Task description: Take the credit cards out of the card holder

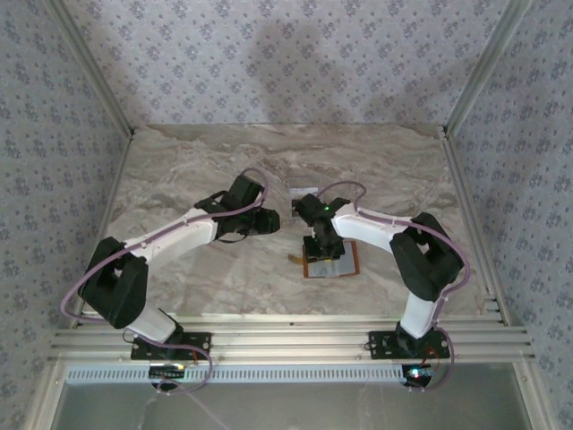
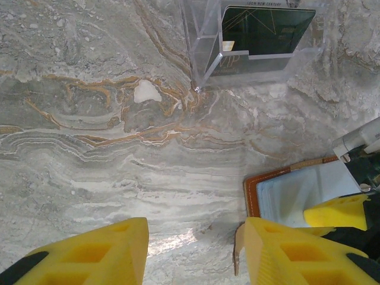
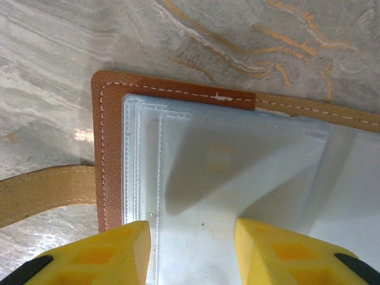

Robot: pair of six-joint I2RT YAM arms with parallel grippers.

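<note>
While the right gripper (image 3: pixel 193 237), jaws apart, covers part of the wallet (image 1: pixel 346 266) | strap (image 3: pixel 41 193) points left | left gripper (image 2: pixel 193 240) apart too

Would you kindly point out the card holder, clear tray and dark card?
card holder (image 3: pixel 105 148), right wrist view, leather edge
clear tray (image 2: pixel 202 41), left wrist view, left wall
dark card (image 2: pixel 267 32), left wrist view, its face

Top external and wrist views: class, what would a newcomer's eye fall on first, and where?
The tan card holder lies open on the marble table, with the right gripper open over its grey lining. Behind it, a clear plastic tray holds a dark card. The left gripper hangs open over bare marble beside the card holder.
</note>
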